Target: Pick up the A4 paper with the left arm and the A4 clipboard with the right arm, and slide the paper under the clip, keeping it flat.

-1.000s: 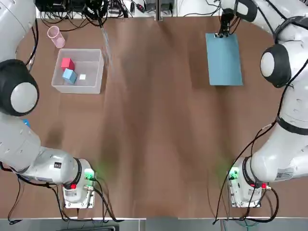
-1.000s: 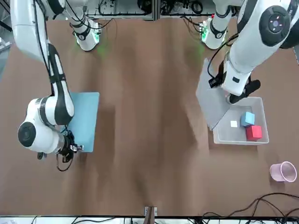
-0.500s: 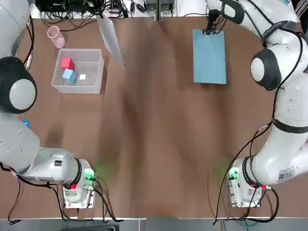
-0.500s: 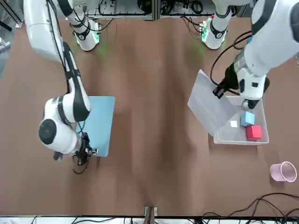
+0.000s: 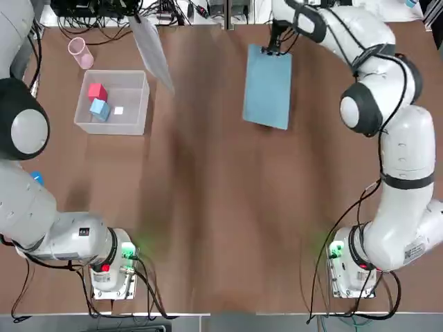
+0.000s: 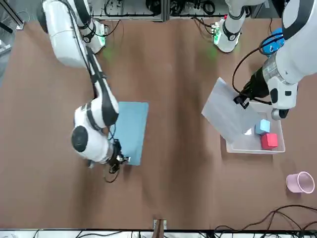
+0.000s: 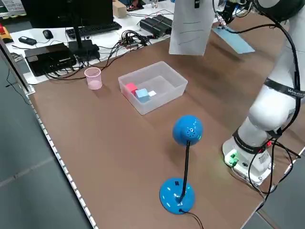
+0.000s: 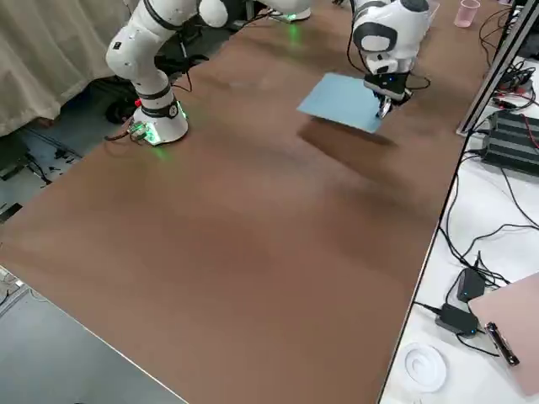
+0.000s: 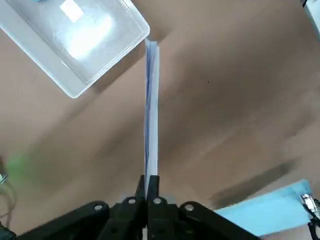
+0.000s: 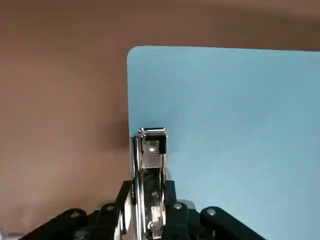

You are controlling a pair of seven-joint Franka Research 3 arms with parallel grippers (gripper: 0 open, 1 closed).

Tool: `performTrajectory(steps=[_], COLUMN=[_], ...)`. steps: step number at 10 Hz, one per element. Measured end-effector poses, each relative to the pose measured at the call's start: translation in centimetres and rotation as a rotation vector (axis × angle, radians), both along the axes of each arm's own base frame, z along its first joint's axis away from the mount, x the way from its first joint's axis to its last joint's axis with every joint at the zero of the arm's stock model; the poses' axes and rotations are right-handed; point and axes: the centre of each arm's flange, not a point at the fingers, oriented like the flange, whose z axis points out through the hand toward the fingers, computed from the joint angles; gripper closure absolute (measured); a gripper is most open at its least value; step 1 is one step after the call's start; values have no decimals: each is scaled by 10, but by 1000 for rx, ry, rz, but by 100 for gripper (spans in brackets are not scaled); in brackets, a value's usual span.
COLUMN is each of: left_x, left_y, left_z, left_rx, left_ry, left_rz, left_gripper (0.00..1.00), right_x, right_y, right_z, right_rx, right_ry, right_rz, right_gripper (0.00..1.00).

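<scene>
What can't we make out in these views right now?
- Left gripper fingertips: top view, lost against the dark cables.
- Writing on the paper: left side view, too faint to read; its top is cut off.
- Clip, lower end: right wrist view, behind the right gripper's fingers.
- Clipboard's far end: right wrist view, cut off by the frame.

In the top view, the left gripper is hard to make out against the dark cables at the far edge. The right wrist view cuts off much of the blue clipboard (image 10: 230, 125), and the left side view cuts off the paper's top (image 7: 192, 28). The marks on that sheet are too small to read. The right side view leaves the paper too hidden to tell apart.
</scene>
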Motion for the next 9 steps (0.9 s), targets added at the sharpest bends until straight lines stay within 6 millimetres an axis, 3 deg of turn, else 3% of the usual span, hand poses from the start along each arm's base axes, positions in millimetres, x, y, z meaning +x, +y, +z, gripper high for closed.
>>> performTrajectory(steps=[3,9], left_x=[-2,-1], left_y=[10,14], left_z=[-5,-10], left_rx=[11,14], left_ry=[43,59], left_rz=[7,12], left_gripper=[99,99], right_x=[-18,-49], right_y=[60,122], right_z=[-20,-78], right_rx=[20,16], right_ry=[-15,-26], right_rz=[10,76], right_gripper=[70,70])
